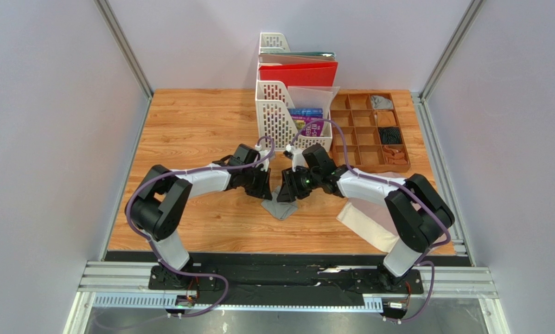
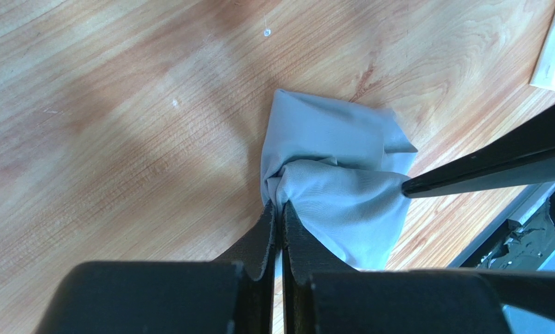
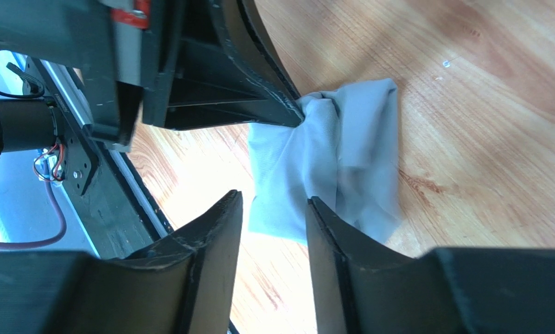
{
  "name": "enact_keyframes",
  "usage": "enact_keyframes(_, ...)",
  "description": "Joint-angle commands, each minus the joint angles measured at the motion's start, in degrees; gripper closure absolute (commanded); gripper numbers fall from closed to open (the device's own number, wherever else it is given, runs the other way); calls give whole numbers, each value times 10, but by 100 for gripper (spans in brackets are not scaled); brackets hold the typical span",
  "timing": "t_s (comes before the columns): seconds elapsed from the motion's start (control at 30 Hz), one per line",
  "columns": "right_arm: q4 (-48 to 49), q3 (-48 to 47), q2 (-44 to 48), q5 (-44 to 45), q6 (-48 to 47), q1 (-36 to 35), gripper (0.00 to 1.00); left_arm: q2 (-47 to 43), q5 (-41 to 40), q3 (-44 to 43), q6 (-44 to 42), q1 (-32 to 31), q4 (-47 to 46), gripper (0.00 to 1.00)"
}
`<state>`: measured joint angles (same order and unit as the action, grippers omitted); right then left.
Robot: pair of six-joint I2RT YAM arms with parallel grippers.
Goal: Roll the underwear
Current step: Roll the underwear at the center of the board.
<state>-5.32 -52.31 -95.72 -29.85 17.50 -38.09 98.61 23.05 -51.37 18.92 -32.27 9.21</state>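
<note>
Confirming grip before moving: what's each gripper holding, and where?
Left gripper pinches the grey cloth underwear at a bunched fold; right gripper is open, holding nothing.

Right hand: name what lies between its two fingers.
An edge of the plain grey cloth underwear, on the wooden table; the right wrist view shows it.
</note>
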Motion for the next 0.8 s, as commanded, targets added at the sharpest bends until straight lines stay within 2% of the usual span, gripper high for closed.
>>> enact_keyframes(0.0,-10,1,35,14,-14,2,55,2,0,7,-15,-4,-5,100)
enact_keyframes(0.17,-36,-9,42,57,-40,6,52,6,4,2,-19,-4,5,100)
enact_keyframes(0.3,-36,-14,42,51,-41,5,51,5,1,1,-19,-4,8,100)
enact_keyframes(0.4,-28,-1,78,88,-46,-27,50,9,-4,-16,-13,-4,43,100)
enact_keyframes(0.6,99,86,137,157,-51,-111,51,32,2,-50,-5,-4,92,100)
enact_keyframes(0.77,143,124,126,183,-75,-160,51,41,6,-63,-4,-4,106,100)
